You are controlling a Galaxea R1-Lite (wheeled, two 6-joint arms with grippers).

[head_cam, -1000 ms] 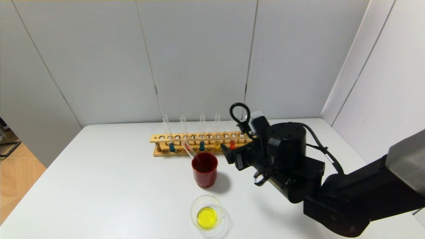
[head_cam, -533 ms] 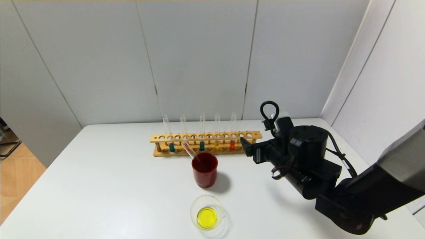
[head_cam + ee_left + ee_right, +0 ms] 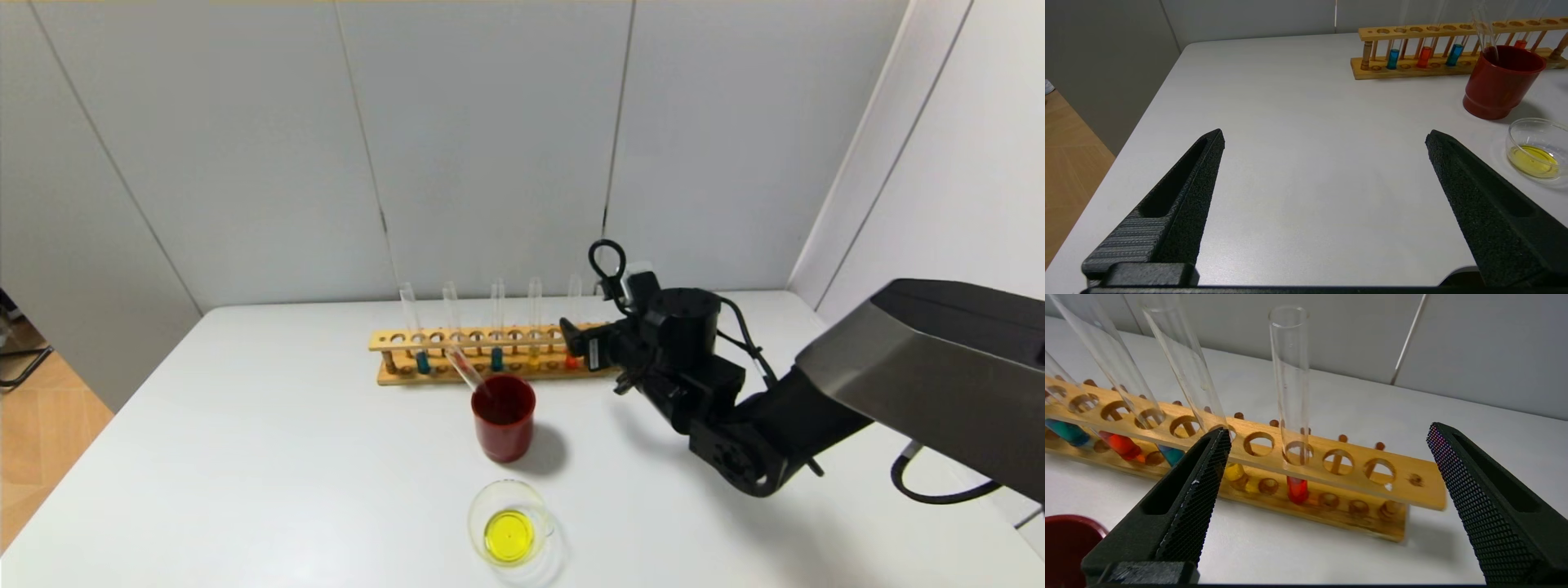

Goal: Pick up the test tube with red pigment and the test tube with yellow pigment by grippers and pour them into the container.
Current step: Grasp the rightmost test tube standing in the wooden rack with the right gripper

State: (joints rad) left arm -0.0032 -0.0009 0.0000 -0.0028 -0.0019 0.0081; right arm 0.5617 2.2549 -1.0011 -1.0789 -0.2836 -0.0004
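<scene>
The test tube with red pigment (image 3: pixel 574 299) stands near the right end of the wooden rack (image 3: pixel 457 336). In the right wrist view it (image 3: pixel 1290 388) rises between my fingers, closer to one of them, a little beyond the tips. The test tube with yellow pigment (image 3: pixel 534 304) stands two places left; in the right wrist view it (image 3: pixel 1186 371) is just behind a fingertip. My right gripper (image 3: pixel 574 345) (image 3: pixel 1327 430) is open and empty at the rack's front. The container (image 3: pixel 510 523) (image 3: pixel 1537 134) holds yellow liquid near the table's front. My left gripper (image 3: pixel 1325 134) is open and empty over bare table at the left.
A dark red cup (image 3: pixel 504 418) stands between rack and container, with an empty tube (image 3: pixel 463 367) leaning in it. Two teal tubes (image 3: pixel 422 359) and another red-orange tube (image 3: pixel 1424 57) stand in the rack's left half. Wall panels close the back and right.
My right arm first swung out to the right, away from the cup, then came back left and farther in. Its open gripper now faces the rack's right end at the red tube.
</scene>
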